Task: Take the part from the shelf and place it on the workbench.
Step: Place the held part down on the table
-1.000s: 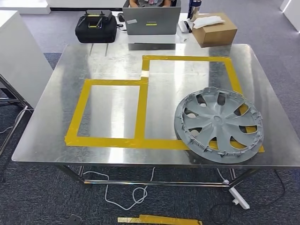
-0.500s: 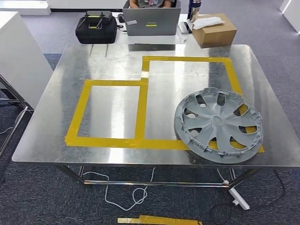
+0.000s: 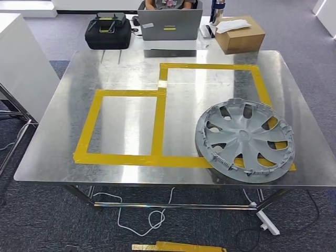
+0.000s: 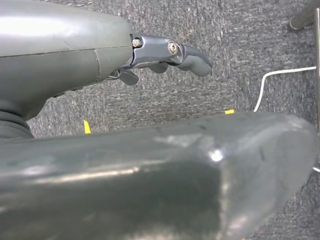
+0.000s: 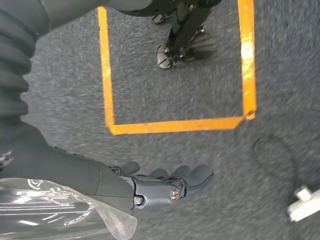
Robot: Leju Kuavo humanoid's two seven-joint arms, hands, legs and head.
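Observation:
The part, a grey plastic wheel cover, lies flat on the steel workbench at its near right, overlapping the yellow tape of the larger marked frame. A smaller taped frame sits to its left with nothing inside. My left hand hangs over grey carpet with fingers stretched out and nothing in them. My right hand also hangs above the carpet, fingers straight, holding nothing.
Behind the bench stand a black bag, a grey laptop and a cardboard box. A white cabinet is at the left. Cables and a power strip lie under the bench. Yellow floor tape marks the carpet.
The head view has shifted very slightly. The wheel cover lies where it was on the bench.

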